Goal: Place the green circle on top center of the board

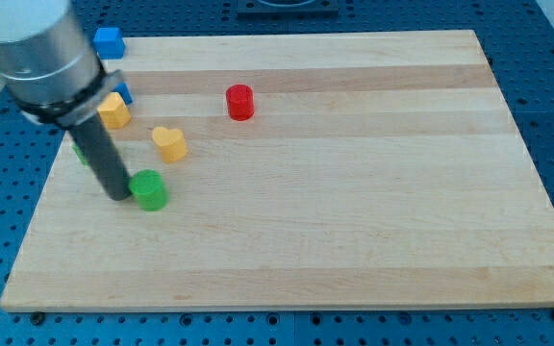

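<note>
The green circle point(149, 189) sits on the wooden board point(354, 192) at the view's left, a little below mid-height. My tip point(120, 195) rests on the board right against the circle's left side. The rod runs up and to the left from the tip into the grey arm body at the view's top left corner.
A red cylinder point(240, 102) stands in the upper middle-left. A yellow heart-like block point(170, 143) and a yellow block point(113, 111) lie above the circle. A blue cube point(109, 42) sits at the top left corner. Another blue block point(123, 93) and a green block point(82, 152) peek from behind the rod.
</note>
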Controlling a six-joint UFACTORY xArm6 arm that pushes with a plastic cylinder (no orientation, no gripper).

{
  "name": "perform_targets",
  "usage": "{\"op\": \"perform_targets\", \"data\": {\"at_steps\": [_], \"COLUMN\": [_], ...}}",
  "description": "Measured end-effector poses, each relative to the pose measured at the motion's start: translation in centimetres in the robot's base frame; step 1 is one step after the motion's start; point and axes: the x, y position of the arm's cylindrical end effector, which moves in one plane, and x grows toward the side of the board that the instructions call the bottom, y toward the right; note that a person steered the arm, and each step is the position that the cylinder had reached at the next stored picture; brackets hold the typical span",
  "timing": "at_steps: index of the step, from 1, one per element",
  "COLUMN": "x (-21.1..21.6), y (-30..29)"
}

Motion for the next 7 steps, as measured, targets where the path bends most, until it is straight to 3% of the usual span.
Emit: {"op": "perform_targets", "data": {"at_steps": [3,7], "x": [5.8,3.9], "y": [6.5,6.1]}}
